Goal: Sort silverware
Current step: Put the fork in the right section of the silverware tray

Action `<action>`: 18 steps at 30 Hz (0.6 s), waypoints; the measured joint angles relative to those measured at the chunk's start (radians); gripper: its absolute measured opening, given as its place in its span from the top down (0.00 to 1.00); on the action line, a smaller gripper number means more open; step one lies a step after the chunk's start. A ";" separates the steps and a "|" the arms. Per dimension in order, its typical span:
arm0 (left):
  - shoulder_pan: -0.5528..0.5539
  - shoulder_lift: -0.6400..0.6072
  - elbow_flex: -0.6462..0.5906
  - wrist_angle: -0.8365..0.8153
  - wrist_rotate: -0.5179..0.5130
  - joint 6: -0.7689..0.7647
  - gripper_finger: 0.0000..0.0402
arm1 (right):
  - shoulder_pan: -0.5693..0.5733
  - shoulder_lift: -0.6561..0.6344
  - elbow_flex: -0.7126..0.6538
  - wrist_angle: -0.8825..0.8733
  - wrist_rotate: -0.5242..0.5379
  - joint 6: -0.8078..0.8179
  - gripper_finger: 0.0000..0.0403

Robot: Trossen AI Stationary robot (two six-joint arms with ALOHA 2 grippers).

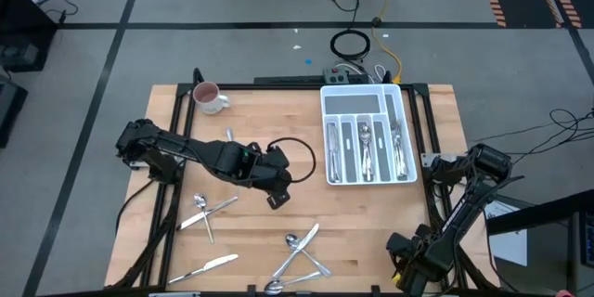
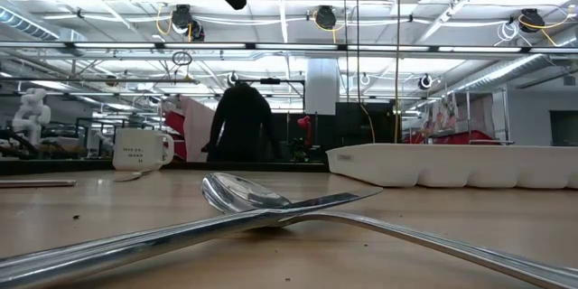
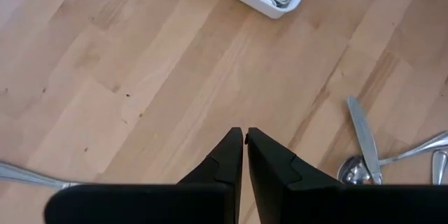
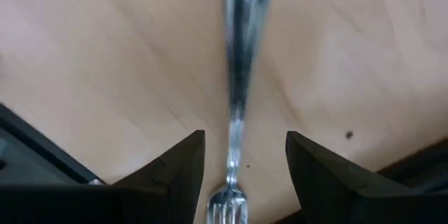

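Wooden table [image 1: 371,232] — silverware [image 1: 297,255] scattered

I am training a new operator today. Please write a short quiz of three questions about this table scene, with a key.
1. True or false: the white cutlery tray is empty.
2. Which gripper has a fork between its open fingers: A) left gripper, B) right gripper?
3. Fill in: the white-and-pink mug stands near the table's far ____ corner, seen from above.

Key: 1 false, silverware already lies in its slots. 2 B, the fork lies on the wood between them; the left fingers are shut over bare wood. 3 left.
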 joint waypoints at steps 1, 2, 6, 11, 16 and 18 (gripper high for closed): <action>0.002 0.000 0.000 0.000 0.000 0.000 0.92 | 0.001 0.000 0.000 0.006 0.004 -0.014 0.53; 0.005 0.000 0.000 0.000 0.000 0.000 0.92 | 0.001 0.000 0.000 0.008 0.003 -0.027 0.53; 0.005 0.000 0.000 0.000 -0.001 0.000 0.92 | 0.022 0.000 -0.036 0.017 0.001 -0.054 0.54; 0.005 0.000 0.000 0.000 -0.006 -0.005 0.92 | 0.060 -0.003 -0.117 0.161 -0.063 -0.046 0.55; 0.005 0.000 0.000 0.000 -0.015 -0.006 0.92 | 0.080 -0.007 -0.158 0.235 -0.080 -0.024 0.63; 0.005 0.000 0.000 -0.001 -0.019 -0.005 0.92 | 0.078 -0.006 -0.158 0.241 -0.089 -0.056 0.75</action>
